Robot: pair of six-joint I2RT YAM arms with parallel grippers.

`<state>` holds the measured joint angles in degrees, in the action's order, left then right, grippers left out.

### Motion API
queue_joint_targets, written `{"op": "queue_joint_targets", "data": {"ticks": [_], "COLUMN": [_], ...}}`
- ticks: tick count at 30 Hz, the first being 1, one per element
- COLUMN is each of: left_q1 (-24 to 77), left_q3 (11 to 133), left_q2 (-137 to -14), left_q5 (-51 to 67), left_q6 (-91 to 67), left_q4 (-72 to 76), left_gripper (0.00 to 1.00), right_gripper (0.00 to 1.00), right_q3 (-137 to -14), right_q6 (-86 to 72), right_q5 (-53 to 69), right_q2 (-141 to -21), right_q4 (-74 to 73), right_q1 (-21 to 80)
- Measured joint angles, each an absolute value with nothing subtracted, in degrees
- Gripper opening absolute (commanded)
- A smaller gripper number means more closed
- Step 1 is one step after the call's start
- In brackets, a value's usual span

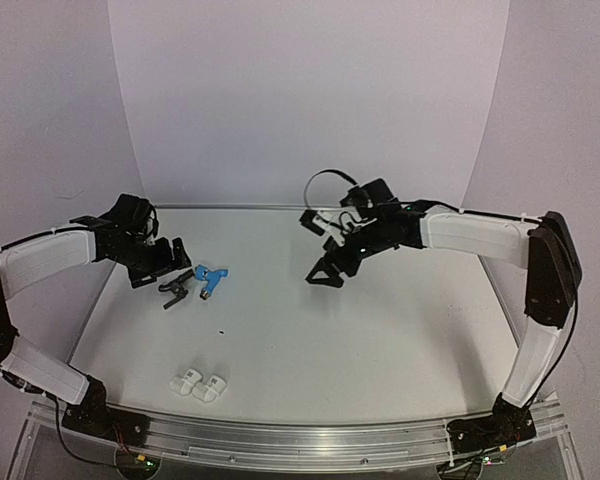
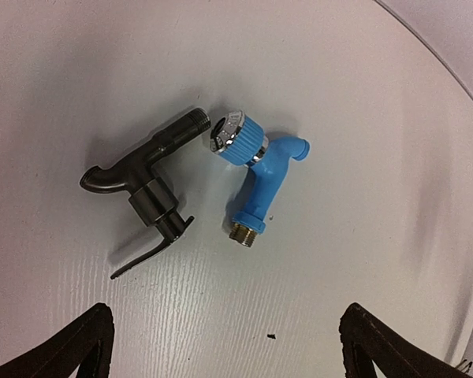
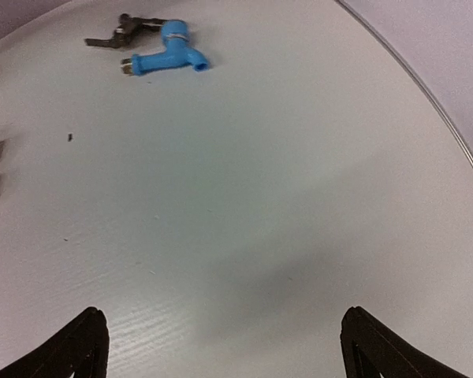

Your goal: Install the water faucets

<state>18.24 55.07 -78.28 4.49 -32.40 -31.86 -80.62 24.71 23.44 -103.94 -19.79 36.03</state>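
Here left jaws and right jaws gape empty; blue tap lies beside black tap

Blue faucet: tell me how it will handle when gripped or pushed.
The blue faucet looks like rigid moulded plastic: probably stiff and light. Its tubular stem might roll when nudged, though the side spout and knob should check that. A push toward its knob would likely bump the black faucet lying beside it.
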Motion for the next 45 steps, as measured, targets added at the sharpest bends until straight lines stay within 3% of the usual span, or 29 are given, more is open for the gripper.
{"op": "queue_joint_targets", "data": {"ticks": [6, 11, 13, 16, 25, 38, 45], "left_q1": [18.2, 18.2, 18.2, 18.2, 18.2, 18.2, 18.2], "left_q3": [55.1, 55.0, 55.0, 55.0, 55.0, 54.7, 53.6], "left_q2": [-74.8, -71.4, -70.2, -68.8, -68.0, -67.3, -64.2], "left_q5": [6.4, 7.5, 7.8, 8.0, 8.9, 10.9, 11.8], "left_q6": [-35.9, -38.1, -38.8, -39.5, -40.8, -41.8, -42.3], "left_q4": [-31.1, -31.0, -31.0, -31.0, -31.1, -30.9, -31.0], "left_gripper": [1.00, 1.00, 1.00, 1.00, 1.00, 1.00, 1.00], "right_gripper": [0.96, 0.83, 0.72, 0.64, 0.57, 0.57, 0.49], "right_q3": [-90.2, -95.2, -98.0, -102.4, -106.7, -112.5, -114.8], "right_q6": [29.5, 35.9, 38.6, 42.5, 51.2, 55.4, 56.9], "right_q5": [23.5, 23.9, 23.8, 23.2, 20.1, 19.2, 17.8], "right_q2": [-113.9, -120.4, -122.7, -125.9, -130.8, -136.9, -138.2], "right_q4": [-21.7, -24.2, -25.0, -25.2, -27.5, -30.0, -31.1], "right_q1": [54.6, 65.8, 68.6, 71.5, 74.0, 74.0, 74.0]}}
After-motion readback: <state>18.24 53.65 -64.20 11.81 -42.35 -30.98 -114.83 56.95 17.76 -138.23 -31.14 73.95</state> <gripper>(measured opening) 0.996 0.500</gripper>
